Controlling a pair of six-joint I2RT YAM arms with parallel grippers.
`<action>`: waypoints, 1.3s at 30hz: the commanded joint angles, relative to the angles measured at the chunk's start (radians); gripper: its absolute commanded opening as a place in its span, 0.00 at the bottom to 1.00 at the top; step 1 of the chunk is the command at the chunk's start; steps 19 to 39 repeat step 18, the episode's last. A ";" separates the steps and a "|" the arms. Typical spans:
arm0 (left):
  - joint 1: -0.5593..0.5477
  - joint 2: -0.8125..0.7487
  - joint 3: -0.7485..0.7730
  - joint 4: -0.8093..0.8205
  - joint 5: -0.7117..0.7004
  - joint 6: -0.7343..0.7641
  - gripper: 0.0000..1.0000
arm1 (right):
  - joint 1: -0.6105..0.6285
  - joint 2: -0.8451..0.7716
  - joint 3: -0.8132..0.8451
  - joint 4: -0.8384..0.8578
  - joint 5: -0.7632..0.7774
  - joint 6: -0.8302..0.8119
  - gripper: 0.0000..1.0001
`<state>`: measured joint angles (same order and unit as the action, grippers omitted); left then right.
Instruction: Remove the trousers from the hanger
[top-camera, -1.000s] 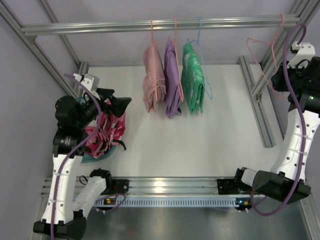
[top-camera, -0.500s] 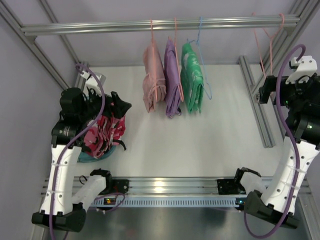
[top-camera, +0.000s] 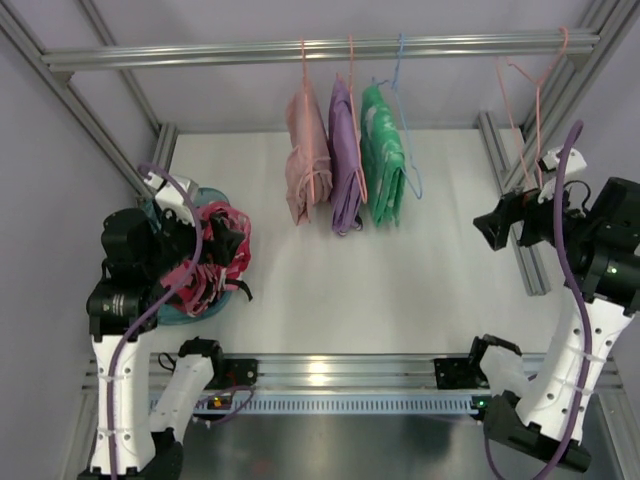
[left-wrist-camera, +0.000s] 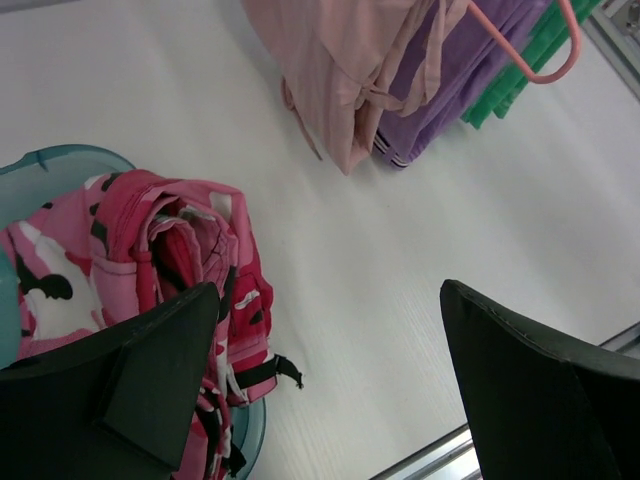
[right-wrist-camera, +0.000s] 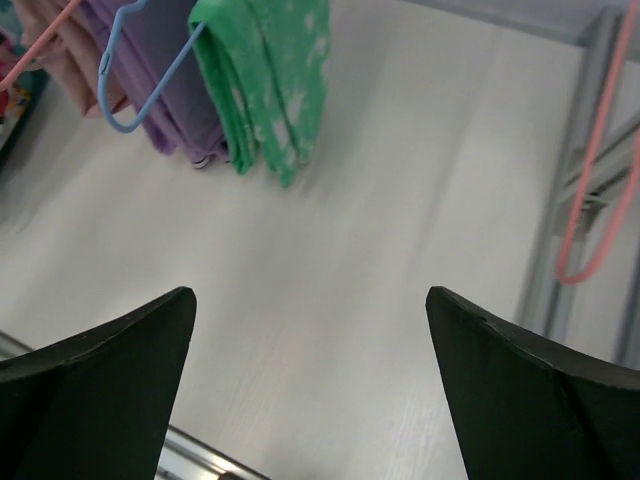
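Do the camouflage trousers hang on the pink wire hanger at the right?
No, the trousers lie in the teal tub, the hanger hangs bare.

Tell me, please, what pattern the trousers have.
The trousers are pink, red, white camouflage; left wrist view.

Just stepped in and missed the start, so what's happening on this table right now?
Two robot arms are taking trousers off a hanger, and that looks done. The camouflage trousers lie bunched in a teal tub under the left gripper, which is open and holds nothing. The pink hanger hangs bare on the rail at the right, near the open right gripper.
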<state>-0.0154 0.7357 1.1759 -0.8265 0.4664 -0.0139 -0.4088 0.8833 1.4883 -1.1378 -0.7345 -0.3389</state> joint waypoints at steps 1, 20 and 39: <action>0.038 -0.050 -0.015 -0.077 -0.066 0.063 0.98 | 0.014 0.008 -0.103 -0.025 -0.180 0.004 0.99; 0.055 -0.113 -0.009 -0.166 -0.198 0.062 0.98 | 0.464 -0.145 -0.375 0.148 0.121 0.129 1.00; 0.055 -0.113 -0.009 -0.166 -0.198 0.062 0.98 | 0.464 -0.145 -0.375 0.148 0.121 0.129 1.00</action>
